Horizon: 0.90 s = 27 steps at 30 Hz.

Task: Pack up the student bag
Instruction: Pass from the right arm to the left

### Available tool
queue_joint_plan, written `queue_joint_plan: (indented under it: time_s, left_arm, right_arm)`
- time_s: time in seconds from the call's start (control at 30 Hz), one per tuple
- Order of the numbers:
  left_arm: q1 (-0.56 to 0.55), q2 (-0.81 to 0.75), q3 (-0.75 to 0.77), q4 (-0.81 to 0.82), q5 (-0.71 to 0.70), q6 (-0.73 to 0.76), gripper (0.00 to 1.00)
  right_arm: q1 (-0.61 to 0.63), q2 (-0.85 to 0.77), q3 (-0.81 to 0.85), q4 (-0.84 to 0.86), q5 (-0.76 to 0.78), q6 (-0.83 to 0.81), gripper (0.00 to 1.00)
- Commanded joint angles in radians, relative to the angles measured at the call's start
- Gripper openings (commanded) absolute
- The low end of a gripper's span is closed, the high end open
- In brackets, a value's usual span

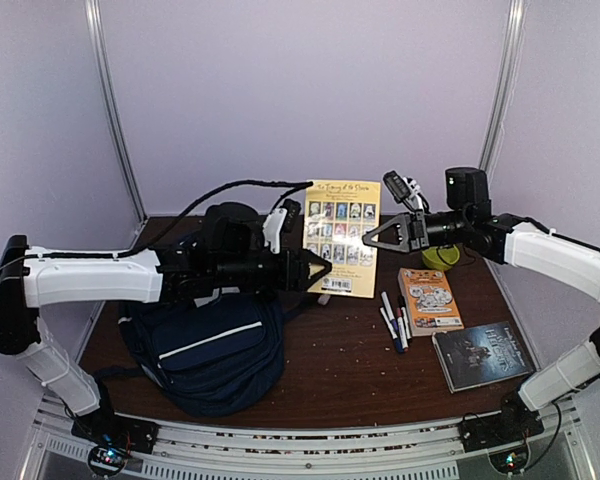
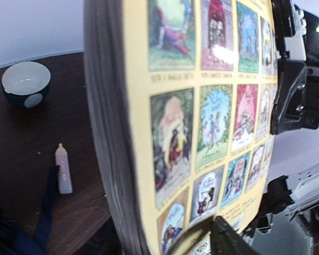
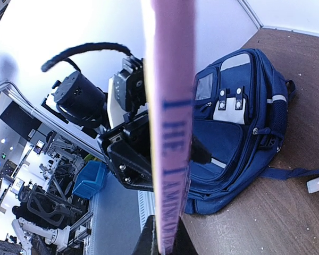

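A yellow book (image 1: 342,235) with small cover pictures is held upright above the table between both arms. My right gripper (image 1: 372,237) is shut on it; in the right wrist view its fingers (image 3: 167,241) pinch the purple spine (image 3: 173,133) from below. My left gripper (image 1: 315,268) is at the book's opposite edge, open, with its jaws either side of the pages (image 2: 170,241). One dark fingertip (image 2: 228,239) lies just off the cover (image 2: 202,133). The navy student bag (image 1: 215,350) lies flat on the table under the left arm, its front pockets showing (image 3: 239,117).
An orange book (image 1: 429,298), a dark book (image 1: 483,352) and several markers (image 1: 394,318) lie on the right of the table. A green object (image 1: 440,257) sits behind them. A white-lined bowl (image 2: 25,82) and a pale marker (image 2: 63,169) lie beyond the bag.
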Motion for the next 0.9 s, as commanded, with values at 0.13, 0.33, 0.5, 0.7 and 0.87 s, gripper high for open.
queue_joint_plan:
  time_s: [0.13, 0.33, 0.5, 0.7, 0.87]
  left_arm:
    - [0.066, 0.004, -0.128, 0.357, 0.296, -0.115, 0.31]
    - [0.068, -0.013, -0.144, 0.359, 0.323, -0.116, 0.17]
    - [0.071, -0.020, -0.165, 0.393, 0.341, -0.133, 0.08]
    - [0.072, -0.016, -0.172, 0.440, 0.415, -0.156, 0.00]
    - [0.078, -0.103, -0.186, 0.271, 0.355, -0.138, 0.00]
  right_arm:
    - [-0.025, -0.026, 0.005, 0.068, -0.008, 0.008, 0.00]
    - [-0.032, -0.025, -0.001, 0.073, -0.002, 0.004, 0.00]
    - [-0.034, -0.027, -0.009, 0.078, -0.003, 0.005, 0.00]
    - [-0.034, -0.028, -0.016, 0.076, -0.002, -0.007, 0.01]
    - [-0.038, -0.014, 0.029, -0.050, 0.029, -0.121, 0.31]
